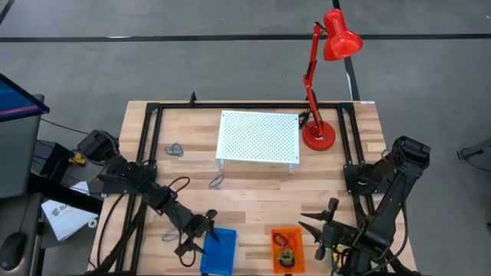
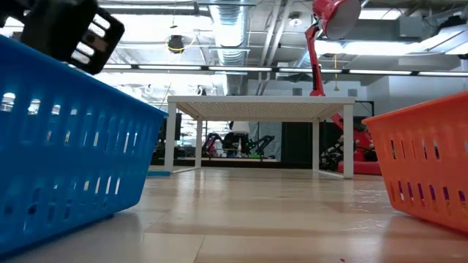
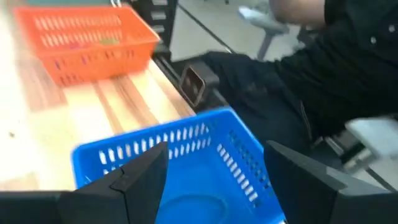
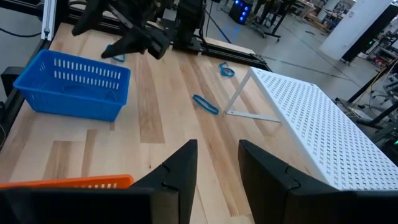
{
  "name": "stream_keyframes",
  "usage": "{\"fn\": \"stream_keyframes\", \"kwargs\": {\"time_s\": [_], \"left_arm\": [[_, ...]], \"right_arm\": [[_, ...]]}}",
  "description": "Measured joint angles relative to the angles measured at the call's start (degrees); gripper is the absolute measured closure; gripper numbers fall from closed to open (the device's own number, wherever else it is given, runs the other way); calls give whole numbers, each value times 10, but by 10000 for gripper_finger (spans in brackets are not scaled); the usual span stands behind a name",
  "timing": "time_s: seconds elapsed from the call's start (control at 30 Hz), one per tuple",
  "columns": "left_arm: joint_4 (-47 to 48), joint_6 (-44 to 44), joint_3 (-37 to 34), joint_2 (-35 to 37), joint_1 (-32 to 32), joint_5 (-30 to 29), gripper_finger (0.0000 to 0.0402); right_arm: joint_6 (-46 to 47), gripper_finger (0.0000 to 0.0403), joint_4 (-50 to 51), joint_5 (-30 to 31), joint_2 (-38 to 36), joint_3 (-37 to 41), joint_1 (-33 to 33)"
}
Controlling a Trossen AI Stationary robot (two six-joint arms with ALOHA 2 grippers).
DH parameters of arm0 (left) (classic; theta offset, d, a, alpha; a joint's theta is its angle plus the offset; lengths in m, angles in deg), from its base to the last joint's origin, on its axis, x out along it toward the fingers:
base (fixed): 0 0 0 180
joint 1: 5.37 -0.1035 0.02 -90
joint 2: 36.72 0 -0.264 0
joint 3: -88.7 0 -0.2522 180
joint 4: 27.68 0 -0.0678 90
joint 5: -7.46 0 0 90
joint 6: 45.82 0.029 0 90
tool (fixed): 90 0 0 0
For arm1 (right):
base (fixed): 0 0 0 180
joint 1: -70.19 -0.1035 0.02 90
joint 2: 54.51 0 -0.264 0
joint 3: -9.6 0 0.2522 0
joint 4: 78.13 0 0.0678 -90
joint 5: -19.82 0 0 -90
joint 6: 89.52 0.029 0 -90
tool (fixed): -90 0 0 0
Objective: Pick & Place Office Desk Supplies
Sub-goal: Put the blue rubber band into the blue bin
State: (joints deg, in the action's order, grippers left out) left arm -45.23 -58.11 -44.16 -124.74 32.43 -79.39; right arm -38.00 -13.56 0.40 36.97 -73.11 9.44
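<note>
My left gripper (image 1: 201, 234) (image 3: 217, 148) stands open above the left end of the blue basket (image 1: 219, 251) (image 3: 186, 140), with nothing between its fingers. My right gripper (image 1: 313, 222) (image 4: 217, 146) is open and empty just right of the orange basket (image 1: 288, 232) (image 4: 74, 182), which holds several small loops (image 1: 285, 251). A blue loop (image 1: 175, 149) (image 4: 227, 70) and a bluish-grey loop (image 1: 216, 181) (image 4: 205, 104) lie flat on the table left of the white stand. Another loop (image 1: 170, 238) (image 4: 115, 53) lies on the table beside the left gripper.
A white perforated stand (image 1: 257, 138) (image 4: 311, 118) stands at the table's far middle. To its right is the base of a red desk lamp (image 1: 318, 136). A black frame (image 1: 153, 107) runs round the table's far part. Bare wood lies between the two baskets (image 2: 256, 212).
</note>
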Motion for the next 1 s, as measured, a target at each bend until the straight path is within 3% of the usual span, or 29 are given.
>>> {"fn": "stream_keyframes", "kwargs": {"time_s": [0.27,0.47,0.7,0.83,1.0], "left_arm": [[62,-3,-2,6,0,14,143],[199,-63,-3,95,3,6,146],[377,-246,-3,192,42,-47,174],[446,-370,-3,186,77,-64,191],[465,-468,-3,149,114,-64,206]], "right_arm": [[-3,290,-4,0,0,0,1],[-3,290,-5,0,0,0,3],[-2,290,-7,0,0,0,8],[-1,290,-11,-1,0,0,8],[-1,290,-17,-2,0,0,4]]}}
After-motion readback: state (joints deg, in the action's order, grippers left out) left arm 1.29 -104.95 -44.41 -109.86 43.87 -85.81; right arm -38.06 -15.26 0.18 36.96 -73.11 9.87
